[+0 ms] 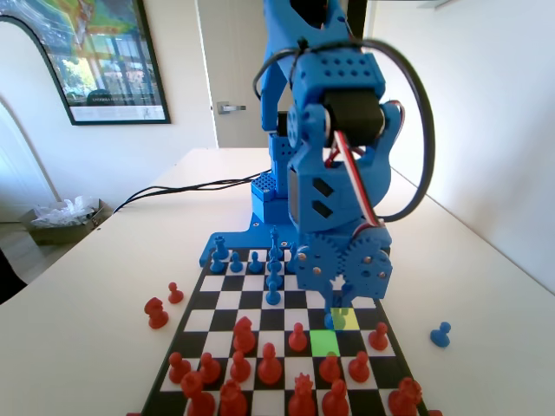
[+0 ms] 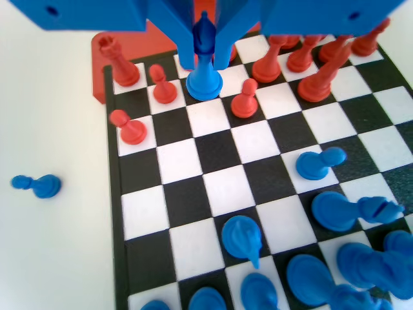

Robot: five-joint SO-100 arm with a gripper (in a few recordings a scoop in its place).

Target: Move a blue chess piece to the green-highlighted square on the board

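Hovering low over the flat black-and-white checkered board (image 1: 260,299) in the fixed view, the blue two-finger gripper (image 1: 332,314) hangs at the lower end of the arm, right over the bright green-tinted square (image 1: 326,341), which sits at 7 o'clock from the yellow-tinted square (image 1: 345,318). One lone blue pawn (image 1: 440,334) lies off the board on the white table (image 1: 486,286), at 3 o'clock from the green square. A red pawn and a red knight stand off the board's left edge.

In the wrist view the fingers (image 2: 186,51) sit narrow around the tall blue plastic bishop with a pointed head (image 2: 205,68); its base looks down on a square, though I cannot tell whether they grip it. Three red pawns (image 2: 244,102) stand near it: at 3, 9 and 8 o'clock. Opening carelessly could tip the bishop into the red pawn at 3 o'clock.
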